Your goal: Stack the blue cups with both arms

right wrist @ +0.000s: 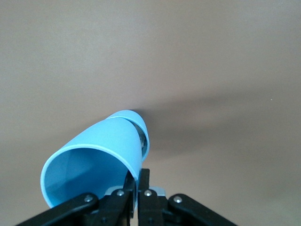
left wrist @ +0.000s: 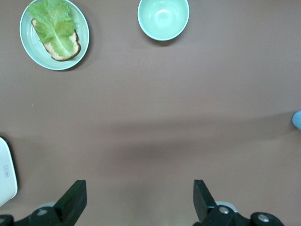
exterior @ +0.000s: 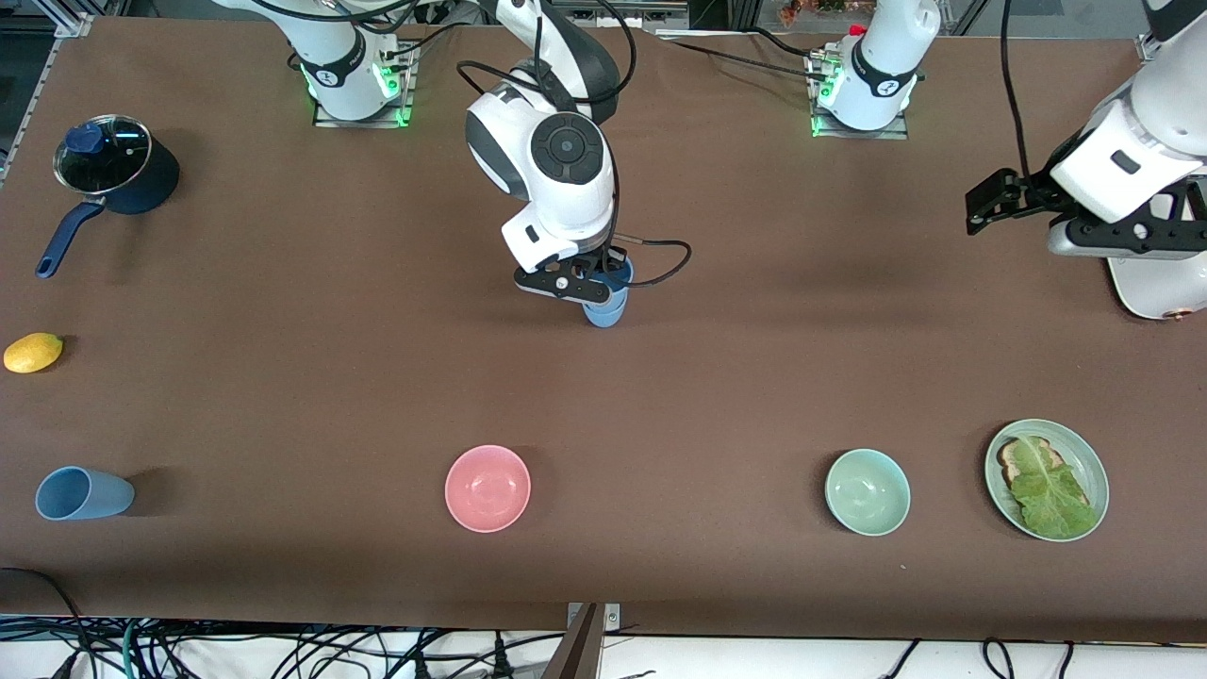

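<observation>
Right hand (exterior: 592, 287) over the middle of the brown surface (exterior: 754, 358), clenched on the rim of a light blue cup (exterior: 604, 309); in the right wrist view the fingers (right wrist: 141, 188) pinch one wall of that cup (right wrist: 101, 155), mouth tilted toward the camera, narrow base pointing down at the surface. Whether one cup or two nested ones hang there, cannot tell. Second, duller blue cup (exterior: 83, 493) lying on its side near the front camera at the right arm's end of the surface, mouth facing outward, nothing visible inside. Left hand (exterior: 1004, 200) released, fingers (left wrist: 70, 202) spread wide with nothing between them, hanging over bare surface at the left arm's end, well apart from both cups. Pink bowl (exterior: 487, 488) upright near the front camera, empty. Pale green bowl (exterior: 868, 491) upright beside it toward the left arm's end, likewise empty. Green plate (exterior: 1047, 479) just beside that bowl, carrying a slice of toast (exterior: 1016, 458) with a lettuce leaf (exterior: 1054, 495) laid over it. Dark navy saucepan (exterior: 118, 170) with a glass lid on, at the right arm's end, contents hidden. Lemon (exterior: 33, 352) between saucepan and lying cup.
</observation>
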Robot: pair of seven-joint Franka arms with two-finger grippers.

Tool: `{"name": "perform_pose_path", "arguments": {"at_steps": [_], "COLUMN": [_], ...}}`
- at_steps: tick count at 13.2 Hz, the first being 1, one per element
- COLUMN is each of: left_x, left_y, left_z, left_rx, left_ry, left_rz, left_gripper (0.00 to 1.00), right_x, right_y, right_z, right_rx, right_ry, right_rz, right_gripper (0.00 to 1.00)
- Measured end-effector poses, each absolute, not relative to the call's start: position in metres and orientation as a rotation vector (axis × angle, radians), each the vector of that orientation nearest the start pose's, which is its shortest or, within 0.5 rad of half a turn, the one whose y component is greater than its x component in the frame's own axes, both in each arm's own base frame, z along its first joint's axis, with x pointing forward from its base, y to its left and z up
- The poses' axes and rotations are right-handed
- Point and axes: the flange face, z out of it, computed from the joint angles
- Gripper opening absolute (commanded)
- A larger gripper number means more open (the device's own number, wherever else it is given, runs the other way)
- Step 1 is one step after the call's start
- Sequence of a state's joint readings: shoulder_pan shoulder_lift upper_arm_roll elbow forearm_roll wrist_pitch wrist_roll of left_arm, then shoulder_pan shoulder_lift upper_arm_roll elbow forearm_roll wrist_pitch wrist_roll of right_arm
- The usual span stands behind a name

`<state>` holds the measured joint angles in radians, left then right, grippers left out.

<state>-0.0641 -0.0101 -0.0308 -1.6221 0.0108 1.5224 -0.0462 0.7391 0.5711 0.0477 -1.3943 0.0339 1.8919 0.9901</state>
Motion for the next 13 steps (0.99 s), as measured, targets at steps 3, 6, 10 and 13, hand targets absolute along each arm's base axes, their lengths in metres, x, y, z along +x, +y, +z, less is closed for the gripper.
{"name": "perform_pose_path", "arguments": {"at_steps": [3,6,10,13], "left_x": [0.541,0.538,0.533,0.532], "left_y": [-0.021,-0.005,-0.010,-0.011], "left_z": [0.606,0.611,0.618,0.618], "left_rx": [-3.125,-3.127,-3.126,-3.125], "left_ry": [0.104,0.114,0.129,0.133], "left_rz": [0.140,0.128,0.114,0.125], "left_gripper": [1.00,1.00,1.00,1.00], "right_x": [0.501,0.501,0.501,0.503], "right_y": [0.498,0.497,0.498,0.497], "right_z": [0.370,0.370,0.365,0.356], "right_rx": [-3.137,-3.138,-3.144,-3.152], "right_ry": [0.351,0.351,0.353,0.358], "right_rz": [0.147,0.148,0.158,0.169], "right_gripper": [0.00,0.00,0.00,0.19]}}
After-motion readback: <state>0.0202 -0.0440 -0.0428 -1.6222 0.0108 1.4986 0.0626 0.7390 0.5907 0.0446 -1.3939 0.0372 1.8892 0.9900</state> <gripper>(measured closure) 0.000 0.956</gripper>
